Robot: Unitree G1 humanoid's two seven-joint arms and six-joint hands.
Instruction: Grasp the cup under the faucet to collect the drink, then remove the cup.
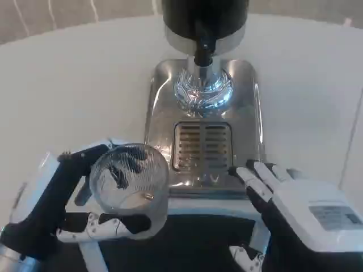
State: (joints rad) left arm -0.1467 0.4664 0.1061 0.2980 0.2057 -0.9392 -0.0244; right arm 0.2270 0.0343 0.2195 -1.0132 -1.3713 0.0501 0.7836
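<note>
A clear ribbed glass cup (129,182) is held in my left hand (62,212), fingers wrapped around its sides, just left of the dispenser's steel base (161,96). The cup looks empty, though its contents are hard to judge. The black faucet (203,51) hangs from the dark dispenser body above a shiny steel column. Below it lies the slotted drip grate (202,146), with nothing standing on it. My right hand (295,215) is at the front right corner of the base, fingers spread and held above its edge, holding nothing.
The white table (74,85) spreads around the dispenser. A dark surface (187,243) shows at the bottom between my hands. A thin dark seam in the table top runs down the right side.
</note>
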